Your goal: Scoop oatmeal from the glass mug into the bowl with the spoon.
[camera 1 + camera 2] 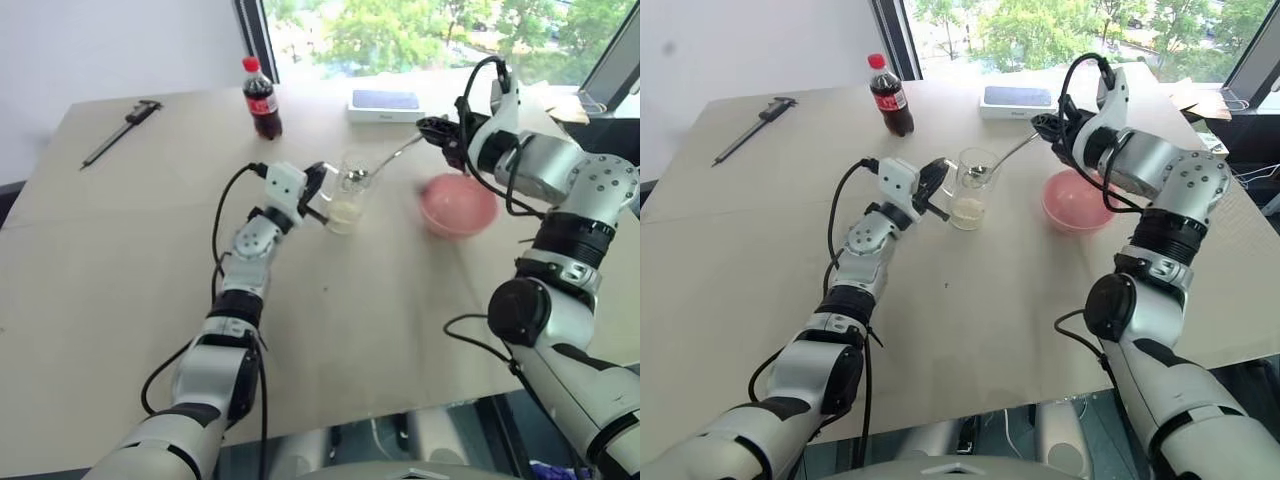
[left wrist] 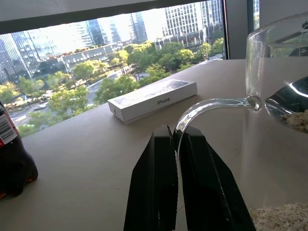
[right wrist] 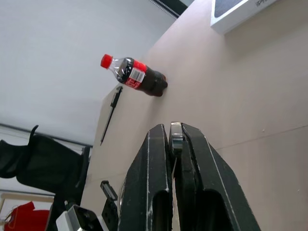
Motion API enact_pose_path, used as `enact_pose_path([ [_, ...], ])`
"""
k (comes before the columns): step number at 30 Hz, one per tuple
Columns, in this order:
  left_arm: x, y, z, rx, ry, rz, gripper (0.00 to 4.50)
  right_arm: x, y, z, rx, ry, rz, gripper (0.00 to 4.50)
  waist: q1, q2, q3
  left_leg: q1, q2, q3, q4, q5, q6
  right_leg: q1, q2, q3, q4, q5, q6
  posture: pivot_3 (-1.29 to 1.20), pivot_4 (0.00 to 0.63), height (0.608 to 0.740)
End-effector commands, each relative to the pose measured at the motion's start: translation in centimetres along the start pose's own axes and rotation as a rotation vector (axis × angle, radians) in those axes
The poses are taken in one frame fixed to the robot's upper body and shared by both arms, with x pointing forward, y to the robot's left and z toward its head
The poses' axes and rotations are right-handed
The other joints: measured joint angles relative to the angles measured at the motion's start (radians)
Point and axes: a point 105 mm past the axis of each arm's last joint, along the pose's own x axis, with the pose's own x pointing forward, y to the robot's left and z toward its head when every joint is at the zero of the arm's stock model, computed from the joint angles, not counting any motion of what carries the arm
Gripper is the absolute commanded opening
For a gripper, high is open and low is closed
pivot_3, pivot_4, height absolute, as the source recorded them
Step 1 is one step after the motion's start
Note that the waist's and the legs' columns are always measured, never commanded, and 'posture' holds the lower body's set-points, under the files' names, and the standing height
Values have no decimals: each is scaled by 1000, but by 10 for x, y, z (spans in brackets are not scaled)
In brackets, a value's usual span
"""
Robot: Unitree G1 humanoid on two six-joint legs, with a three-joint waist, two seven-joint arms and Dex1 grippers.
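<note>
The left claw point(image 1: 936, 186) pinches the glass mug point(image 1: 969, 190) by its handle. The right claw point(image 1: 1044, 125) grips the spoon point(image 1: 998, 161), dipped into the mug beside the pink bowl point(image 1: 1076, 201).

On the tabletop point(image 1: 120, 280) the left gripper point(image 1: 322, 192) pinches the mug point(image 1: 348, 196) handle; the right gripper point(image 1: 437, 130) holds the spoon point(image 1: 385, 160) over it, bowl point(image 1: 457, 204) just beside.

Clear glossy glass mug point(image 1: 970, 187), shiny metal spoon point(image 1: 1002, 160), smooth pink bowl point(image 1: 1072, 207), matt table point(image 1: 990, 320)
</note>
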Motion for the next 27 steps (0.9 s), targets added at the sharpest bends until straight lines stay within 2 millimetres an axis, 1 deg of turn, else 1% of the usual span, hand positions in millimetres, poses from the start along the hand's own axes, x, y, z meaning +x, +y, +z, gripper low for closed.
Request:
enact_pose_path([
  [1, 6, 11, 22, 60, -95, 63, 53, -10, 9, 25, -37, -110, 21, 0, 0, 0, 0, 0, 0, 0, 0, 0, 0, 0, 0, 0, 0, 0, 0, 0, 150, 740],
  [5, 12, 6, 29, 83, -139, 78, 53, -14, 12, 33, -59, -149, 30, 0, -1, 0, 0, 0, 0, 1, 0, 0, 0, 0, 0, 1, 0, 0, 0, 0, 150, 740],
  [9, 14, 4, 28, 94, -150, 93, 53, -21, 6, 43, -28, -191, 14, 0, 0, 0, 0, 0, 0, 1, 0, 0, 0, 0, 0, 1, 0, 0, 0, 0, 150, 740],
  [12, 15, 2, 28, 100, -156, 96, 53, -25, 6, 49, 4, -213, 18, 0, 1, 0, 0, -1, 0, 1, 0, 0, 0, 0, 0, 1, 0, 0, 0, 0, 150, 740],
  [18, 17, -2, 28, 93, -168, 93, 53, -29, 4, 50, 59, -228, 18, 0, 0, 0, 0, -1, 0, 1, 0, 0, 0, -1, 0, 1, 0, 0, 0, 0, 150, 740],
  [27, 20, -2, 29, 82, -176, 98, 53, -35, 2, 48, 164, -237, 30, 0, 1, 0, 0, -1, 0, 1, 0, 0, 0, -1, 0, 1, 1, 0, 0, 0, 150, 740],
])
